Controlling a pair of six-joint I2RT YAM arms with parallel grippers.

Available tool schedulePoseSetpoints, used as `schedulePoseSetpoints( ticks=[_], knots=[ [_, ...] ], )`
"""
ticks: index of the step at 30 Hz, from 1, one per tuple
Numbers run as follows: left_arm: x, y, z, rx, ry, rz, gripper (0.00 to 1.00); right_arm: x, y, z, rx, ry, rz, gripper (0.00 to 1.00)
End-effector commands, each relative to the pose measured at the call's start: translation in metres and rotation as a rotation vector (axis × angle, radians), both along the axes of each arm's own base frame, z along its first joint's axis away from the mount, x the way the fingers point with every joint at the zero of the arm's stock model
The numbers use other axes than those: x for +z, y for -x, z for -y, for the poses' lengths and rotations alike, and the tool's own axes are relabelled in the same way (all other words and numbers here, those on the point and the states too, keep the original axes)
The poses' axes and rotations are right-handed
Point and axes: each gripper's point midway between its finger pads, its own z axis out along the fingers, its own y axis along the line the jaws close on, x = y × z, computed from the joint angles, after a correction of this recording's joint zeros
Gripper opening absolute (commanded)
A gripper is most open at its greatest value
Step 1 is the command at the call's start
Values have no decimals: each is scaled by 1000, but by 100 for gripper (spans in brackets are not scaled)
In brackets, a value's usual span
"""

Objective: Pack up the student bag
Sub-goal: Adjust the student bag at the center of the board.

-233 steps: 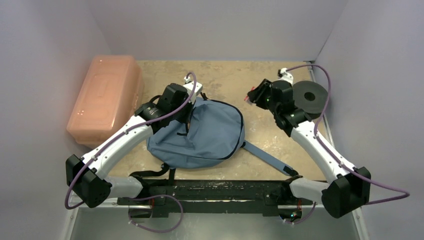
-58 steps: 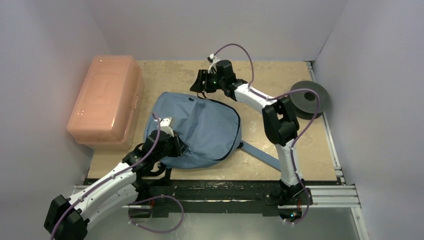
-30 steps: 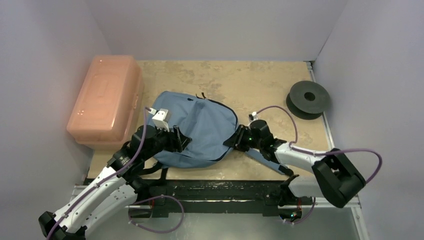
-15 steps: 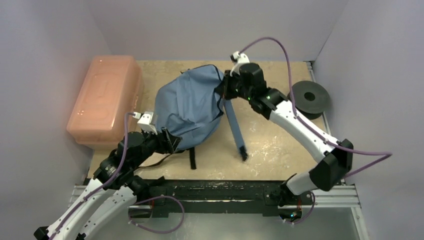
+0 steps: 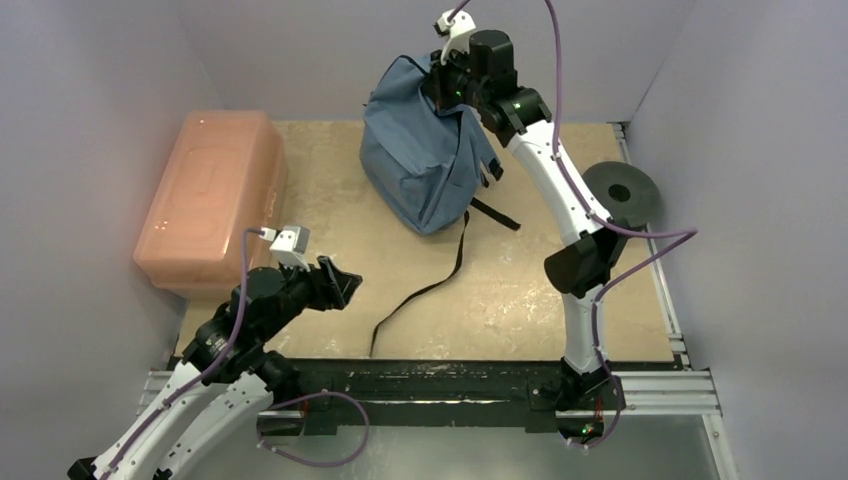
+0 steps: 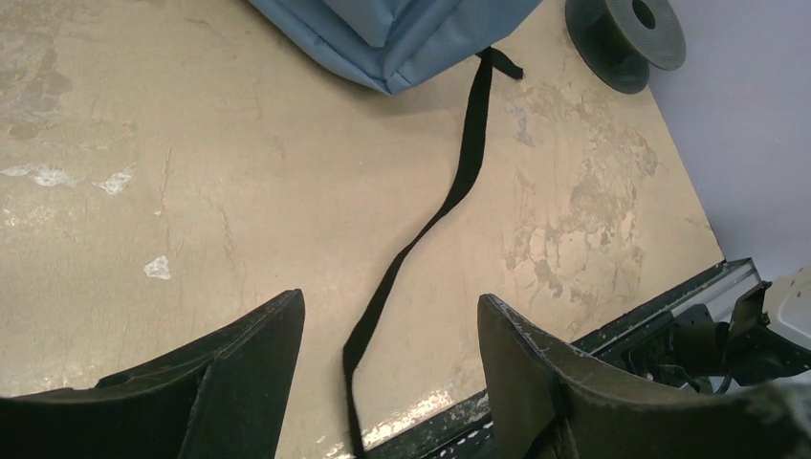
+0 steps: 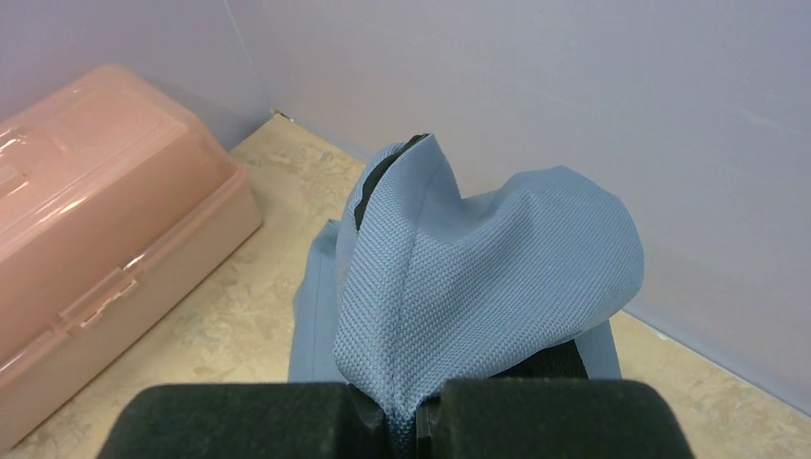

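Fabric of the student bag (image 5: pixel 420 150) sits pinched in the right hand (image 5: pixel 447 85) above the far edge of the surface (image 5: pixel 520 290); left hand (image 5: pixel 338 285) wide open, empty.

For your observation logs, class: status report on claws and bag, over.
Right claw shut on student bag, held high. Left claw open, empty. Black strap trailing across table.

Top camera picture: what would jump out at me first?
The blue bag is held up high at the back, pinched by the right gripper. A long black strap trails from it across the table. A big pink box sits on the left.
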Motion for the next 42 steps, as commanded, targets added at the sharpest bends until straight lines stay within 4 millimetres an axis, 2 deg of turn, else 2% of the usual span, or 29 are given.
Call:
schedulePoseSetpoints(
  ticks=[1,5,9,12,15,16,18,21,23,25,26,29,31,35,36,38,40,42],
  knots=[
    [10,-4,4,3,29,12,66,243,82,21,113,-329,637,0],
    [17,-8,8,-10,19,27,66,279,104,29,146,-368,729,0],
    [22,-12,13,-25,16,32,67,302,124,38,159,-382,820,0],
    [24,-13,14,-28,16,31,67,309,136,41,173,-382,834,0],
    [24,-13,14,-21,23,31,67,304,141,38,203,-368,818,0],
    [23,-13,13,-18,24,31,67,296,138,35,210,-358,795,0],
    [22,-13,12,-11,25,31,67,267,130,21,251,-320,712,0],
    [19,-14,11,4,22,25,67,188,120,-15,301,-222,526,0],
    [18,-16,7,30,20,17,67,136,131,-39,344,-188,416,2],
    [18,-19,2,71,17,3,67,83,147,-63,405,-173,303,14],
    [20,-21,-1,96,17,0,67,58,152,-71,401,-150,254,15],
    [25,-27,-8,154,2,-6,67,5,172,-91,414,-162,122,20],
    [31,-32,-8,164,-11,-4,71,-9,165,-88,379,-167,114,20],
    [42,-42,-5,168,-53,-40,73,3,105,-51,244,-164,120,20],
    [44,-44,-4,167,-56,-50,73,-4,100,-49,246,-143,86,21],
    [53,-49,-2,160,-37,-54,73,-19,104,-56,280,-107,46,25],
    [65,-52,-2,160,-4,-48,74,-42,117,-64,304,-96,19,32],
    [79,-55,-3,155,16,-31,75,-66,128,-67,326,-104,-27,35]
  ],
)
